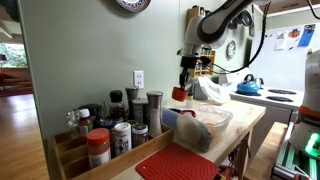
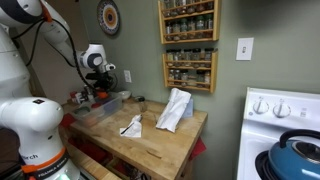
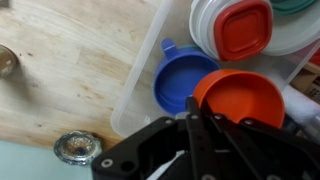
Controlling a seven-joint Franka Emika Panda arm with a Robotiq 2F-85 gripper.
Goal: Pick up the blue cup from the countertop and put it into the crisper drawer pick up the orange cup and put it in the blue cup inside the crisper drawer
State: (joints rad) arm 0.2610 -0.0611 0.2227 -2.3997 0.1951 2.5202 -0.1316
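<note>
The tool [image 3: 200,118] is seen closed on the rim of the orange cup [image 3: 240,97]. One finger seems to be inside the cup and one outside, though the exact contact is partly hidden by the dark fingers. The cup is held in the air above the crisper drawer [image 3: 135,92], mouth upward. It is just beside the blue cup [image 3: 183,82] and overlaps it a little in the wrist view. The blue cup is standing on the floor of the drawer, near its wall, also mouth upward.

Both cups are judged to be light, stiff plastic with thin, smooth walls, so a slippery hold is to be expected. A pinch on the rim is considered the suitable hold, and only small force is needed. The orange cup looks about as wide as the blue one. The nesting may therefore be tight, and the blue cup could be pushed aside on the smooth drawer floor.

White containers with a red lid [image 3: 245,28] are also kept in the drawer, near the blue cup. The drawer is placed on a wooden worktop [image 3: 70,70], where a red ribbed mat [image 1: 180,165], spice jars [image 1: 110,125] and white bags [image 2: 175,110] are found. A grey-green wall with a spice rack [image 2: 190,40] and a stove with a light blue kettle [image 1: 248,85] are seen around.
</note>
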